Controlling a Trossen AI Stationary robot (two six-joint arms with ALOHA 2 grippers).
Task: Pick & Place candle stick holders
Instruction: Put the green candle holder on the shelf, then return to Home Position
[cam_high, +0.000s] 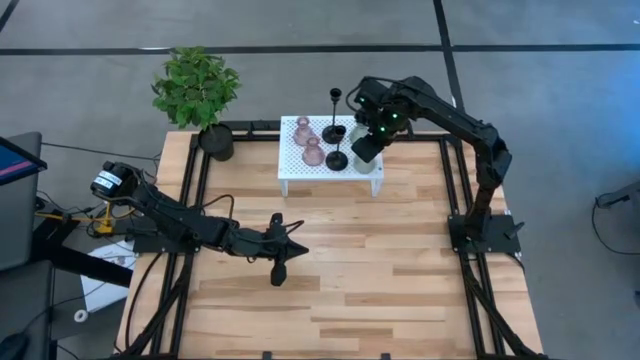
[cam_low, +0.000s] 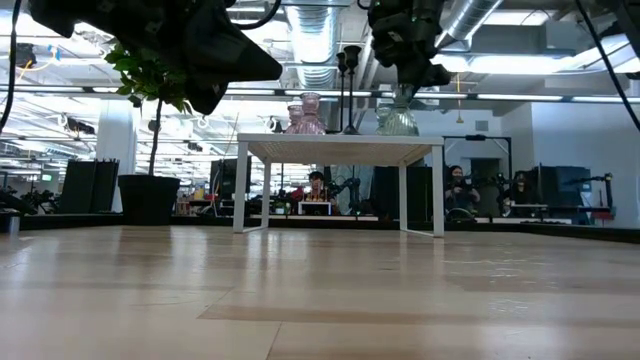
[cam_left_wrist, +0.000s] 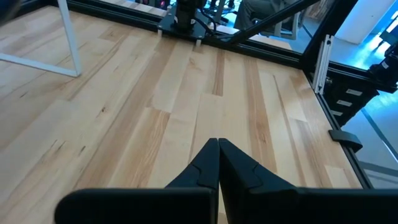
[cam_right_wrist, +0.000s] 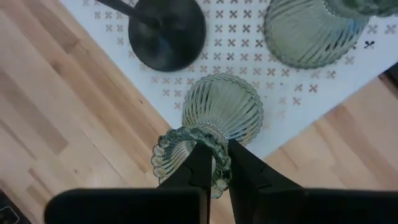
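White stand (cam_right_wrist: 292, 93): right gripper (cam_right_wrist: 214, 163) pinching olive-green holder (cam_right_wrist: 217, 115) rim.

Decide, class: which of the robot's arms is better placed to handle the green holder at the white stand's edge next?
The right. Its gripper already pinches the rim of that green holder on the white stand. The left gripper sits shut over bare table, well away.
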